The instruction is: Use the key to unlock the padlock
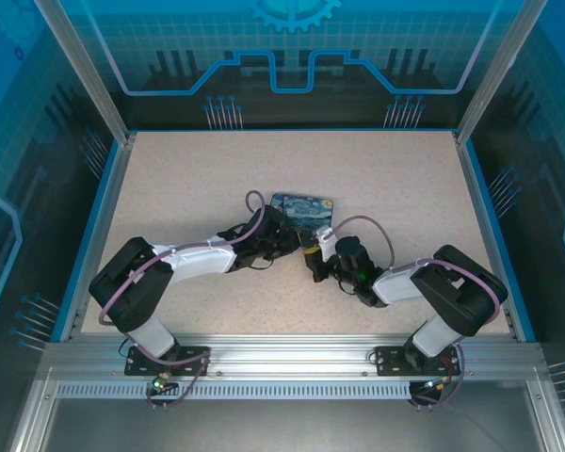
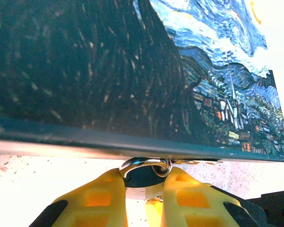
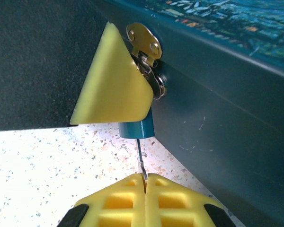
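Observation:
The padlock [image 2: 143, 178] has a dark teal body and a silver shackle, and it hangs from the brass hasp [image 3: 143, 41] on the side of the painted tin [image 1: 303, 211]. My left gripper [image 2: 144, 182] is shut on the padlock body, a yellow finger on each side. In the right wrist view the padlock's teal bottom end [image 3: 137, 127] sticks out below the left gripper's finger [image 3: 114, 87]. The thin dark key [image 3: 141, 161] runs straight up into that end. My right gripper [image 3: 144, 182] is shut on the key's lower end. Both grippers [image 1: 306, 252] meet at the tin's near edge.
The blue-and-yellow swirl-painted tin lies flat mid-table on the speckled tabletop [image 1: 188, 179], its dark side wall [image 3: 227, 123] right beside both grippers. Blue rails and clear panels enclose the table. Bare tabletop lies behind and to both sides of the tin.

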You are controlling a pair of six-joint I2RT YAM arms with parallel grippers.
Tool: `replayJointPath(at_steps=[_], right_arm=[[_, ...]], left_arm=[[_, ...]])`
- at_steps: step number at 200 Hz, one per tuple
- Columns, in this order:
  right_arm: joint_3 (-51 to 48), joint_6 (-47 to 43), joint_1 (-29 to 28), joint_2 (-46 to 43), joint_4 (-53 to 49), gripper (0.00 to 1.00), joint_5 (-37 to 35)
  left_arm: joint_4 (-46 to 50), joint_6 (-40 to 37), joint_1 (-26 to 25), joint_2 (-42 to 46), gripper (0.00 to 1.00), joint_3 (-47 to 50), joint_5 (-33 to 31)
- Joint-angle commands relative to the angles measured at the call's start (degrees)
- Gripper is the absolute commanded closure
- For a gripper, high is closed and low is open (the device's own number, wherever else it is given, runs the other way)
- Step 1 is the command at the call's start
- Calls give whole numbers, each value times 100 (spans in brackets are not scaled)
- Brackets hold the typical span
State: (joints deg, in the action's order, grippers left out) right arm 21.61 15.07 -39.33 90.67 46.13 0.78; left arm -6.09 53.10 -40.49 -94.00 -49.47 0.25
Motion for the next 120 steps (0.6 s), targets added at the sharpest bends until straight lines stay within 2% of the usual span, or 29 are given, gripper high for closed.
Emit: replayJointPath(at_steps=[1,59,120], right_arm=[[-61,64,35,-69,570,100,79],[67,-46,202,-190,672,100,411],[142,-263,245,-322,612,100,423]], left_arm=[[-350,220,-3,162,100,-89,352],[-376,261,-3,118,100,-106,432],[-374,285,-8,90,100,-122,487]])
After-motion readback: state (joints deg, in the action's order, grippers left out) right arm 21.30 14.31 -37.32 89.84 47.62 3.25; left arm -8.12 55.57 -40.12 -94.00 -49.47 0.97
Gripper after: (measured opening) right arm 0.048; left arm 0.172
